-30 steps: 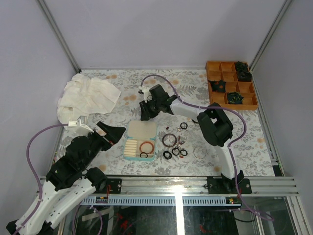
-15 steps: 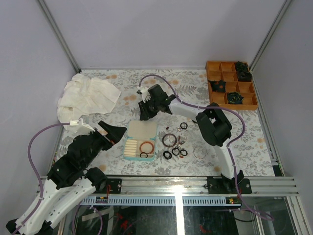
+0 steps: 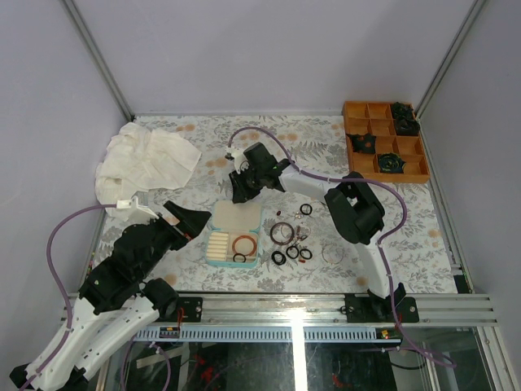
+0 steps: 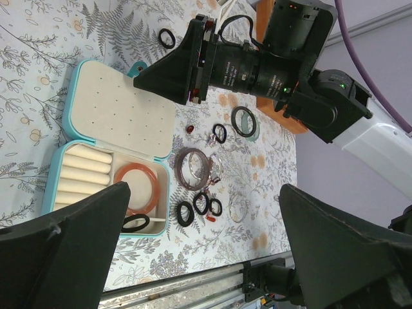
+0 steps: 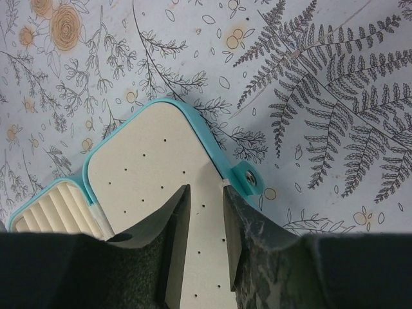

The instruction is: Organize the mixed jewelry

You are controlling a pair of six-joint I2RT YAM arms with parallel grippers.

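The open teal case (image 3: 234, 232) lies at the table's middle, and it also shows in the left wrist view (image 4: 109, 129). Its compartment holds a reddish-brown bangle (image 4: 136, 188) and a black ring (image 4: 135, 223). Loose to its right lie a brown bangle (image 3: 282, 233), several black rings (image 3: 292, 253), a clear bangle (image 3: 331, 253) and a teal bangle (image 4: 244, 122). My right gripper (image 3: 241, 189) hovers over the lid's far edge (image 5: 161, 167), its jaws narrowly open and empty (image 5: 206, 193). My left gripper (image 3: 186, 220) is wide open and empty, left of the case (image 4: 203, 190).
A crumpled white cloth (image 3: 142, 159) lies at the back left. An orange compartment tray (image 3: 411, 167) with dark clumps sits at the back right. A single black ring (image 4: 167, 38) lies behind the case. The metal rail (image 3: 293, 308) runs along the near edge.
My right gripper has edged slightly left over the case lid. The left arm and the jewelry have not moved.
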